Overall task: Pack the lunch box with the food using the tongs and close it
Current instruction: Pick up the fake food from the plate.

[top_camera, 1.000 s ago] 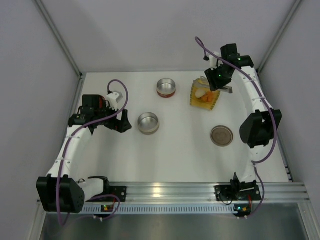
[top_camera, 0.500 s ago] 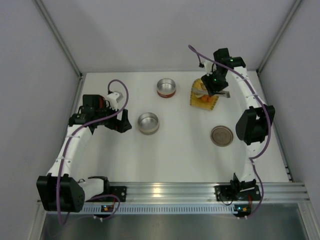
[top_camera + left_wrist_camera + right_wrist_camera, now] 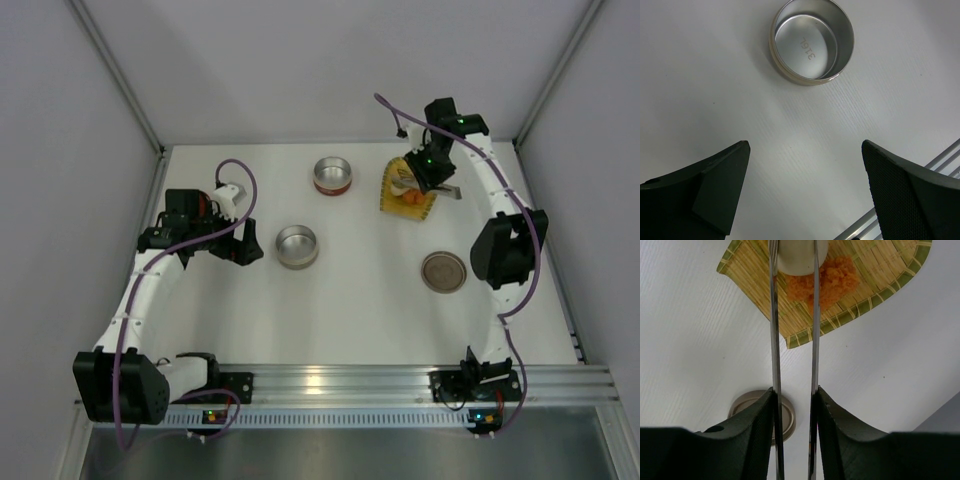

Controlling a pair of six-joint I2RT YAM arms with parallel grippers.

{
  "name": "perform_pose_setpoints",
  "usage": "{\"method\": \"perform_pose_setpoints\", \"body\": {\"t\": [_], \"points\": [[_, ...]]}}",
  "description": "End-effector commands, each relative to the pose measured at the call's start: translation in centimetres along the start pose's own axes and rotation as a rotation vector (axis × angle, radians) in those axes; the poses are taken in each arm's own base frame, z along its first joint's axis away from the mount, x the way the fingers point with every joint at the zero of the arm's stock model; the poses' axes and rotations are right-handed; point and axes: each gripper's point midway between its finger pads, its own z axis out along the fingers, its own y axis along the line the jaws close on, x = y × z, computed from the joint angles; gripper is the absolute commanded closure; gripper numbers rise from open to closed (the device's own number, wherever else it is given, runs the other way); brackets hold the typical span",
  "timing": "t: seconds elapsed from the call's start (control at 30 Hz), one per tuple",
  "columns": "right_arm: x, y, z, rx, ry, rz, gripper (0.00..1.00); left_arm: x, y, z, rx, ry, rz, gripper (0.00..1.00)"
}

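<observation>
The right gripper [image 3: 794,395] is clenched on the slim silver metal tongs [image 3: 773,315]. Their two arms stand on either side of the whitish rounded lump [image 3: 796,257], which lies on the yellow woven tray [image 3: 755,270] beside the orange chunks [image 3: 832,280]. The left gripper [image 3: 805,145] is spread wide above the counter [image 3: 715,75], near a round steel tin [image 3: 842,40].

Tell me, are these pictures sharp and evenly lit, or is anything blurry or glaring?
Top external view: soft, even light, faint shadows, a glare streak on the metal rail. Left wrist view: the tin is crisp with a glinting rim, the left end effector dark and slightly soft. Right wrist view: the tongs gleam, the woven tray is sharp.
</observation>
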Motion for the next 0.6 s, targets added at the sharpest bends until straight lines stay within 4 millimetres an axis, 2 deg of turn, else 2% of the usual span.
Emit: {"method": "perform_pose_setpoints", "body": {"t": [0.0, 0.1, 0.2, 0.23, 0.43, 0.57], "points": [[-0.9, 0.8, -2.2, 0.018, -0.018, -0.046, 0.66, -1.4, 0.1, -0.3, 0.002, -0.039, 0.025, 0.02], [-0.7, 0.8, -2.4, 0.017, -0.016, -0.049, 0.75, -1.5, 0.1, -0.3, 0.003, -0.04, 0.024, 0.02], [-0.9, 0.8, -2.9, 0.021, -0.03, -0.045, 0.91, -1.5, 0.1, -0.3, 0.001, -0.04, 0.023, 0.02], [-1.1, 0.8, -3.0, 0.022, -0.039, -0.046, 1.0, -1.5, 0.1, -0.3, 0.0, -0.04, 0.024, 0.02], [-2.2, 0.9, -4.4, 0.024, -0.107, -0.034, 1.0, -1.5, 0.1, -0.5, -0.004, -0.042, 0.021, 0.02], [-3.6, 0.7, -5.9, 0.035, -0.19, -0.022, 1.0, -1.6, 0.2, -0.5, -0.012, -0.044, 0.023, 0.02]]}}
